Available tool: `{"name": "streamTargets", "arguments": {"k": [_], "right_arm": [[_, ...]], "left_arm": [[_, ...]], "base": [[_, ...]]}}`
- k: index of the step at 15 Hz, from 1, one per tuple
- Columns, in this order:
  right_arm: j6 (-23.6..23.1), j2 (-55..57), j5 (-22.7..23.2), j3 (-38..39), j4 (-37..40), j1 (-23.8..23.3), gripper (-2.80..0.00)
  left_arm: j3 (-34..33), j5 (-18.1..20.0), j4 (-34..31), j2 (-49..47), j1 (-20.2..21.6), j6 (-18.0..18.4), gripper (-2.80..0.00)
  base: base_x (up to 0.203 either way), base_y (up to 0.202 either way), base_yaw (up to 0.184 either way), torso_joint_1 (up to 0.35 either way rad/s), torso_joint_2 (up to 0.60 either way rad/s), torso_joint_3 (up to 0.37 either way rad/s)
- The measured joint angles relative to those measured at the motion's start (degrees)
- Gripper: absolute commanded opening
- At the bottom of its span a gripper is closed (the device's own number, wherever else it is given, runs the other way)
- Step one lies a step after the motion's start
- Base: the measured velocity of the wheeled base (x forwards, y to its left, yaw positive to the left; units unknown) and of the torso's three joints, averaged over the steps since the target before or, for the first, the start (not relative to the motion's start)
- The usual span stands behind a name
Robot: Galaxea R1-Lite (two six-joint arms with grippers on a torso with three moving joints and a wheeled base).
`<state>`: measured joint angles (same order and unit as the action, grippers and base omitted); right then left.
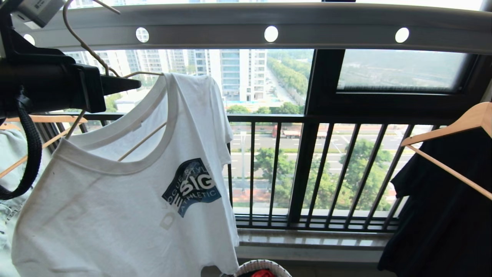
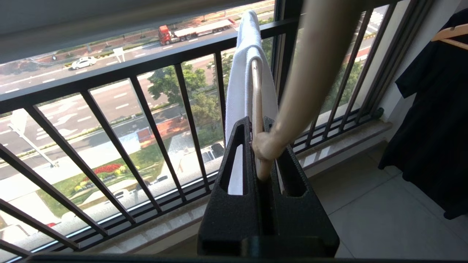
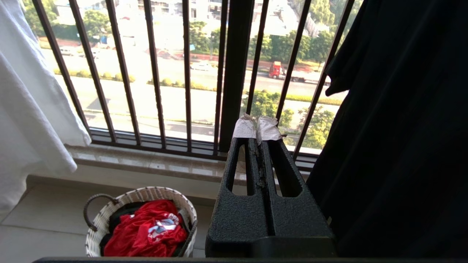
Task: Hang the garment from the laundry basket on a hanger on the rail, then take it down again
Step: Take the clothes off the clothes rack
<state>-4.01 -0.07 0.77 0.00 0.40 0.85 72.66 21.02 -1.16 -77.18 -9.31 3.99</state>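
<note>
T-shirt on hanger hangs below the rail, left; laundry basket on floor, apparently beneath its hem.

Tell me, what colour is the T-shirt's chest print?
Dark blue and teal print, clearest in the head view.

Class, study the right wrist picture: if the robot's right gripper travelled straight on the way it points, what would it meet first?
Most likely the black window bars right ahead of the shut right gripper. The way up to them looks free, though depth is hard to judge; the black garment hangs close beside.
</note>
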Motion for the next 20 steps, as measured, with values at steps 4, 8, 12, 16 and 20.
{"name": "streamTargets", "arguments": {"k": [4, 8, 12, 16, 20], "right_arm": [[0.0, 0.0, 0.0, 0.0, 0.0, 0.0, -2.80], [0.0, 0.0, 0.0, 0.0, 0.0, 0.0, -2.80], [0.0, 0.0, 0.0, 0.0, 0.0, 0.0, -2.80], [-0.2, 0.0, 0.0, 0.0, 0.0, 0.0, -2.80], [-0.2, 0.0, 0.0, 0.0, 0.0, 0.0, -2.80]], "left_arm": [[-8.1, 0.3, 0.1, 4.4, -0.1, 0.0, -2.80], [-14.5, 0.4, 0.7, 7.2, -0.4, 0.2, -2.80], [-23.0, 0.5, 3.6, 6.4, -4.1, 0.0, -2.80], [-28.8, 0.2, 20.4, -1.2, -8.5, -2.6, -2.80], [-30.6, 0.3, 28.6, -8.8, -13.5, -8.8, -2.80]], "base": [[0.000, 0.000, 0.000, 0.000, 0.00, 0.000], [0.000, 0.000, 0.000, 0.000, 0.00, 0.000], [0.000, 0.000, 0.000, 0.000, 0.00, 0.000], [0.000, 0.000, 0.000, 0.000, 0.00, 0.000], [0.000, 0.000, 0.000, 0.000, 0.00, 0.000]]}}
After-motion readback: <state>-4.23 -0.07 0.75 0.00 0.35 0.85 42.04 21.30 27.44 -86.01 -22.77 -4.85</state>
